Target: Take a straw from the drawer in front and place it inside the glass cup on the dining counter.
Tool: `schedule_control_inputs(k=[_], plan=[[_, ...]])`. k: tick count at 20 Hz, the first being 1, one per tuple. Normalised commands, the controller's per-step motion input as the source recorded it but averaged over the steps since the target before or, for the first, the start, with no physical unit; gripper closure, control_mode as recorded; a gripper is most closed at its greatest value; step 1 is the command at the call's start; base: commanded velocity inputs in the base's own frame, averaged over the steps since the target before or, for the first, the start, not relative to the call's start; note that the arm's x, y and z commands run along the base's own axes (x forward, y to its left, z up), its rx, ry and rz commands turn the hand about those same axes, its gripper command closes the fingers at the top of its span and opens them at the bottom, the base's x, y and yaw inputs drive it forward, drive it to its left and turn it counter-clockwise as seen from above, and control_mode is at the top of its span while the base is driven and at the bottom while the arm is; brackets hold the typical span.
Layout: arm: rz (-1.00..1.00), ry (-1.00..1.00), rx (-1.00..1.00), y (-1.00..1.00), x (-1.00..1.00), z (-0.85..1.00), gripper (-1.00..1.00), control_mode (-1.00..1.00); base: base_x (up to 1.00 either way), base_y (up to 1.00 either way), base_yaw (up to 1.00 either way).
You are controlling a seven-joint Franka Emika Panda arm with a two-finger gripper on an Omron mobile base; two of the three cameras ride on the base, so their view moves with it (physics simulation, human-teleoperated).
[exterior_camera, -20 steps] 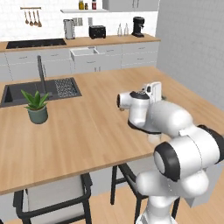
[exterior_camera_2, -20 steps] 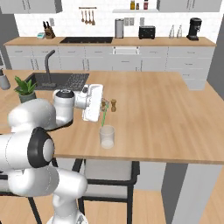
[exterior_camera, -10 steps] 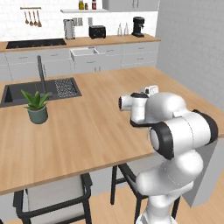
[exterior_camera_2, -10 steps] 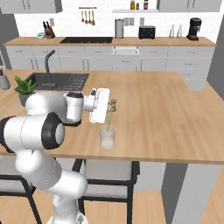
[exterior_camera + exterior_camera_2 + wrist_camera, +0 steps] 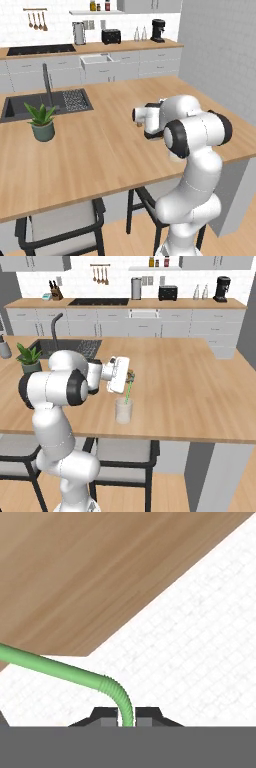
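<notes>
Left of the right base frame: a potted plant (image 5: pixel 28 357) stands beside the dark sink (image 5: pixel 65 348) set into the desk (image 5: pixel 200 391). Move to centre-left and there's the white arm, bent low, its pincer (image 5: pixel 129 376) hanging just above the glass cup (image 5: pixel 123 410) near the desk's front edge. The green straw (image 5: pixel 128 392) runs down at a slant from the pincer, and its lower end dips inside the cup's rim; how deep it goes is hard to make out through the cloudy wall.

Over to the left base frame: the plant again at the left, sink behind it, and at centre-right the arm's own bulky elbow covers the cup and the straw, so this side gives us the hand's back and little else.

The hand camera gives the grip itself: the two dark fingertips (image 5: pixel 105 716) are pinched tight on the straw's ribbed bend, the stem sweeping away to the left edge of the frame, where it is cut off. Wood desk fills the upper left there, pale tiling the right.
</notes>
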Motion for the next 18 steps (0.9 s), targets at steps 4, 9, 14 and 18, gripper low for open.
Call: schedule_control_inputs(k=[4,9,14,18], plan=[[0.00,0.15,0.00,0.00,0.31,-0.29,1.00,-1.00,0.00,0.00,0.00],[0.00,0.15,0.00,0.00,-0.07,-0.21,1.00,-1.00,0.00,0.00,0.00],[0.00,0.14,0.00,-0.01,-0.20,-0.27,1.00,-1.00,0.00,0.00,0.00],[0.00,0.15,0.00,0.00,-0.13,-0.28,-1.00,-1.00,0.00,0.00,0.00]])
